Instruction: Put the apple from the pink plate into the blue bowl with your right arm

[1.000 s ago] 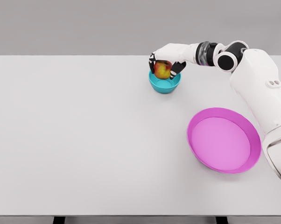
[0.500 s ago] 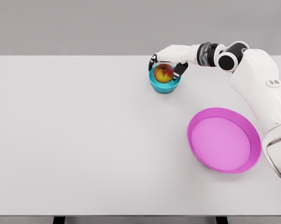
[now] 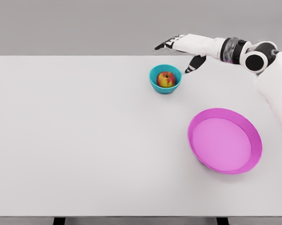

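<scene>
You are looking at a bright, evenly lit render with soft, diffuse light and no obvious single source. The white bench [image 3: 85, 140] reads as a flat pale grey with no glare or hot spots, and the shadows on it are faint. The pink plate [image 3: 225, 140] glows evenly, with only a slightly darker rim on its near side. Inside the blue bowl [image 3: 165, 79] you get gentle shading beneath the apple [image 3: 166, 79]. Edges are slightly soft throughout, most noticeably at the dark fingertips of the right hand [image 3: 181, 49]. Straight bench edges show no bending near the frame borders.
</scene>
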`<control>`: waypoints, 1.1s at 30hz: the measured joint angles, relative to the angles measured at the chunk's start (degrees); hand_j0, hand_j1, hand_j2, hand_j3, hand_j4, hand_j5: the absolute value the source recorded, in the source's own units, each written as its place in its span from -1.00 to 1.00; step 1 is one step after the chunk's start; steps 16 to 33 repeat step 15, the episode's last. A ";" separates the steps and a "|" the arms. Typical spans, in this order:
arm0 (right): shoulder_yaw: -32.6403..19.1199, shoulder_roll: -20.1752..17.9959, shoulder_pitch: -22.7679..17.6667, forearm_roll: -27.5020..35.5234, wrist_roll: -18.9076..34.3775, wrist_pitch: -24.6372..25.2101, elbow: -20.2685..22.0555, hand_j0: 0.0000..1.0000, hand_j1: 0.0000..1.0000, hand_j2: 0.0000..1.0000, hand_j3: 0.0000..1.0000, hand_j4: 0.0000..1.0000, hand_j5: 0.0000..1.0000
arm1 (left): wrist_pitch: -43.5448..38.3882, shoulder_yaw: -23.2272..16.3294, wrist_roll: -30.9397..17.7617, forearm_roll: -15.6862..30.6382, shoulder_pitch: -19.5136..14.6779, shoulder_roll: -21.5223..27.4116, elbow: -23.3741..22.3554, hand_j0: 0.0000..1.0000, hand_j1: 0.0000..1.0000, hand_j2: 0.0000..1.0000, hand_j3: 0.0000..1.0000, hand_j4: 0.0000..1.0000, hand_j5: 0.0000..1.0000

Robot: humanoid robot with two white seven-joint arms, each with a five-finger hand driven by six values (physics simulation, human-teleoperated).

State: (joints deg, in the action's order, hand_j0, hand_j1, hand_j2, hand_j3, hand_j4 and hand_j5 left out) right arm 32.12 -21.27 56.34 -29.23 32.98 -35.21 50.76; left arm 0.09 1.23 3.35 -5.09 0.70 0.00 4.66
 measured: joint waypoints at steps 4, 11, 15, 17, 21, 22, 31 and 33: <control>-8.29 -7.70 -14.94 9.33 1.25 -0.06 6.69 1.00 1.00 1.00 1.00 1.00 1.00 | 0.00 0.02 0.00 0.00 0.01 0.00 0.00 1.00 1.00 1.00 1.00 1.00 1.00; -30.20 -9.97 -31.55 15.45 1.98 0.03 21.88 1.00 1.00 1.00 1.00 1.00 1.00 | 0.00 0.00 0.00 0.01 0.00 0.00 0.01 1.00 1.00 1.00 1.00 1.00 1.00; -32.65 -10.06 -33.31 15.96 2.03 0.05 23.71 1.00 1.00 1.00 1.00 1.00 1.00 | 0.00 0.00 0.00 0.00 0.00 0.00 0.00 1.00 1.00 1.00 1.00 1.00 1.00; -32.65 -10.06 -33.31 15.96 2.03 0.05 23.71 1.00 1.00 1.00 1.00 1.00 1.00 | 0.00 0.00 0.00 0.00 0.00 0.00 0.00 1.00 1.00 1.00 1.00 1.00 1.00; -32.65 -10.06 -33.31 15.96 2.03 0.05 23.71 1.00 1.00 1.00 1.00 1.00 1.00 | 0.00 0.00 0.00 0.00 0.00 0.00 0.00 1.00 1.00 1.00 1.00 1.00 1.00; -32.65 -10.06 -33.31 15.96 2.03 0.05 23.71 1.00 1.00 1.00 1.00 1.00 1.00 | 0.00 0.00 0.00 0.00 0.00 0.00 0.00 1.00 1.00 1.00 1.00 1.00 1.00; -32.65 -10.06 -33.31 15.96 2.03 0.05 23.71 1.00 1.00 1.00 1.00 1.00 1.00 | 0.00 0.00 0.00 0.00 0.00 0.00 0.00 1.00 1.00 1.00 1.00 1.00 1.00; -32.65 -10.06 -33.31 15.96 2.03 0.05 23.71 1.00 1.00 1.00 1.00 1.00 1.00 | 0.00 0.00 0.00 0.00 0.00 0.00 0.00 1.00 1.00 1.00 1.00 1.00 1.00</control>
